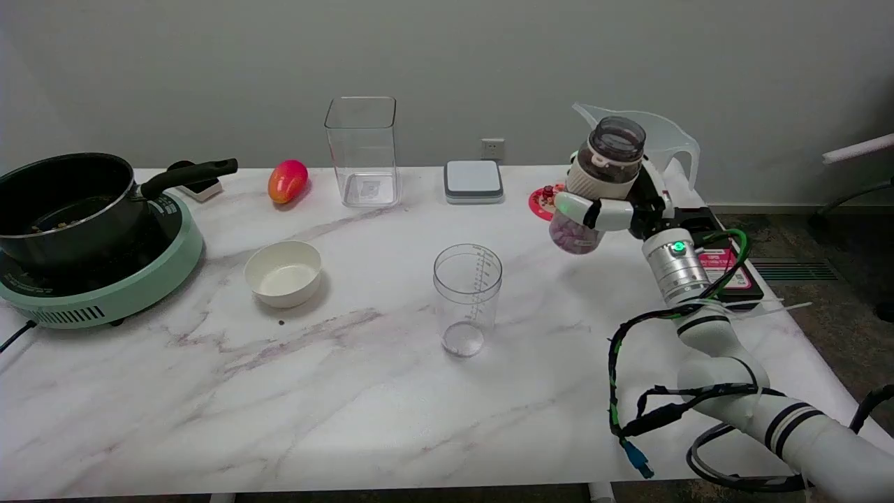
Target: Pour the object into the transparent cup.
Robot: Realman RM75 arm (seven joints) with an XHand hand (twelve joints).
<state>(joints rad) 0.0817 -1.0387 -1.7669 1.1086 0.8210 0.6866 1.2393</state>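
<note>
My right hand grips a clear jar with pink pieces showing at its bottom. The jar is lifted off the table and stands nearly upright, its open dark mouth facing up. The transparent measuring cup stands upright and looks empty at the table's middle, down and to the left of the jar, well apart from it. My fingers wrap around the jar's middle and hide part of it.
A white bowl sits left of the cup. A tall clear square container, a red-orange mango and a grey scale stand along the back. A black pot on a green cooker fills the left. A clear pitcher stands behind my hand.
</note>
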